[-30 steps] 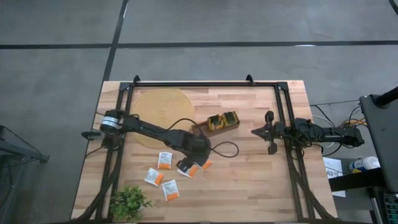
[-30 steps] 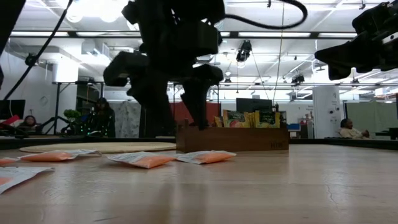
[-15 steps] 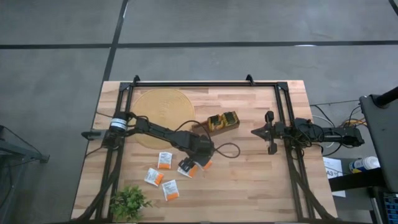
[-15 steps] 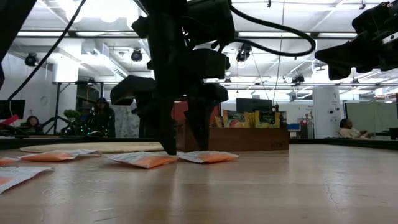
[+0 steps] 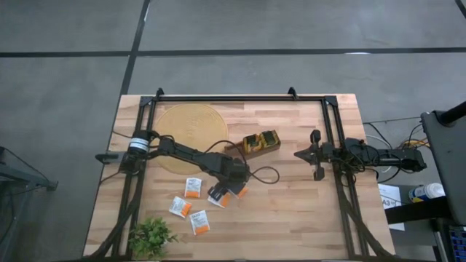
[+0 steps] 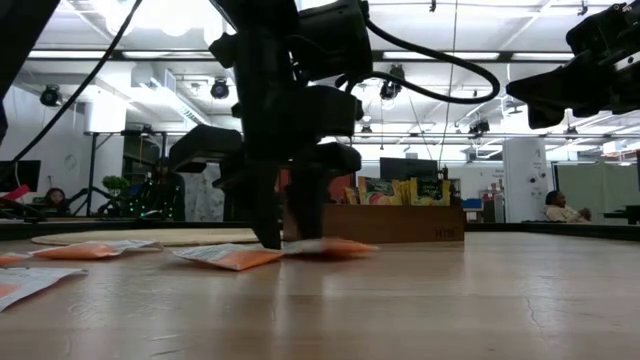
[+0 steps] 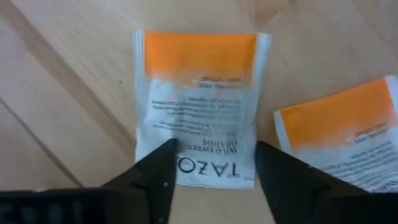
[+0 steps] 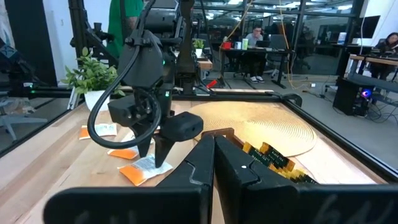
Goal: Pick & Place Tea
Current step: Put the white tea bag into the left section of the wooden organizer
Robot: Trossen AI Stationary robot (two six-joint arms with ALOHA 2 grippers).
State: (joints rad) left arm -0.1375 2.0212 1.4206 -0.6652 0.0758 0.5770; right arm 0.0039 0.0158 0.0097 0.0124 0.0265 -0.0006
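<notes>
The left end effector (image 5: 234,191) stands low over the tabletop (image 5: 291,211), fingers spread to either side of a white-and-orange tea sachet (image 7: 196,106) lying flat on the wood. A second sachet (image 7: 345,134) lies just beside the first. The right end effector (image 5: 314,155), fingers pressed together, hangs well apart, at the right of the tabletop.

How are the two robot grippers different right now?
The left gripper is down at the table with its fingers on either side of a white-and-orange tea sachet; the right gripper hangs above the table, away from the sachets. The left is partly open; the right is shut and empty. Both are dark with two fingers.
</notes>
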